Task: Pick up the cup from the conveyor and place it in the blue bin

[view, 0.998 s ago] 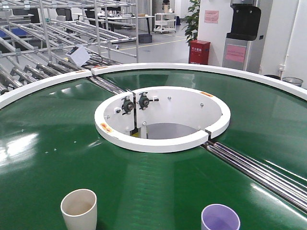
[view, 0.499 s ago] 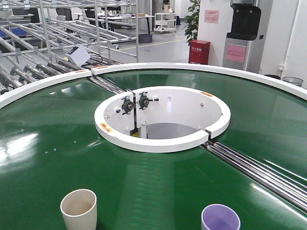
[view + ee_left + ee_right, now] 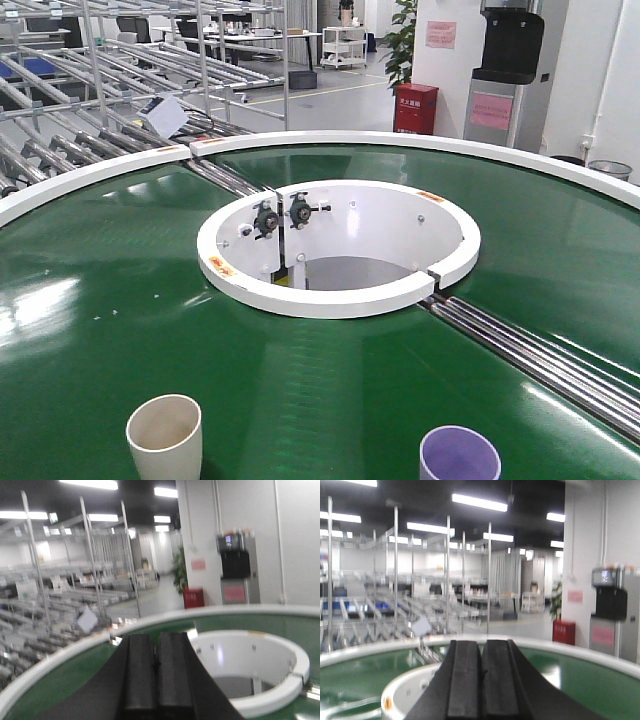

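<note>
Evidently neither claw had a cup yet, so left gripper (image 3: 156, 675) and right gripper (image 3: 481, 680) were pressed together, empty. On the conveyor (image 3: 90, 300), a cream cup (image 3: 164, 435) and a purple cup (image 3: 459, 456) stood upright at the front view's bottom edge. A small grey bin was seen by the wall past the conveyor.

Your left gripper (image 3: 156, 645) and right gripper (image 3: 481, 650), each seen from its own wrist, point roughly level and forward, black jaws pressed fully together.
</note>
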